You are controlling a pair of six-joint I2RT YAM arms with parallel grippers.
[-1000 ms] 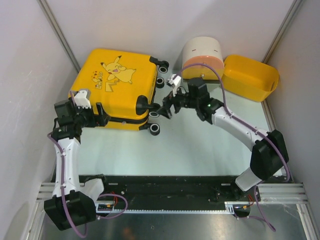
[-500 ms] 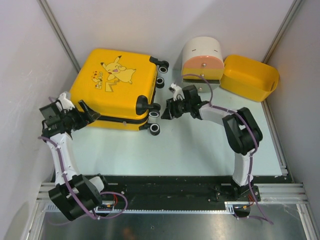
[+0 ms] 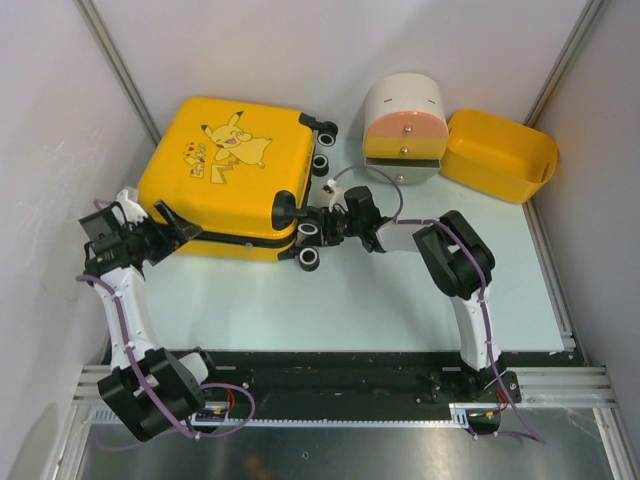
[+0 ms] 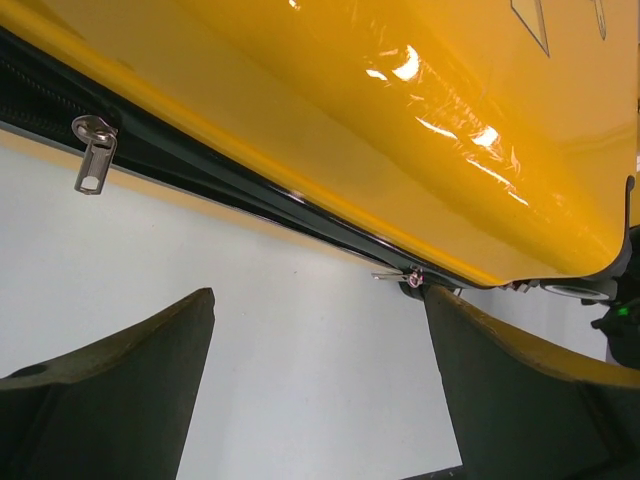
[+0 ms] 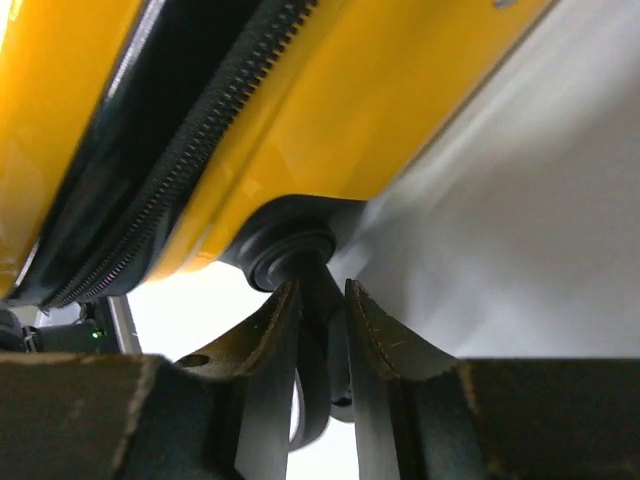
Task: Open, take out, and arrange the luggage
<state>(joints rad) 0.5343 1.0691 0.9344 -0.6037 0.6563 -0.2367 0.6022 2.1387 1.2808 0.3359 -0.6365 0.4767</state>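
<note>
Luggage (image 3: 225, 165) flat, lid shut, far-L on table (image 3: 400, 290), L gripper (image 3: 178, 226) at its near-L corner, fingers wide, zip pull (image 4: 92, 160) nearby, R gripper (image 5: 322, 300) fingers narrow, pinching wheel (image 5: 318, 330).

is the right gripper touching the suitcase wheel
Touching. The right wrist view shows the right gripper clamped against both sides of the wheel of the luggage.

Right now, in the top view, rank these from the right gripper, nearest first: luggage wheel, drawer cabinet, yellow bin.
1. luggage wheel: pinched in the right gripper, mid-table.
2. drawer cabinet: farther back and to the right.
3. yellow bin: back right corner, on the far side of the cabinet.
</note>
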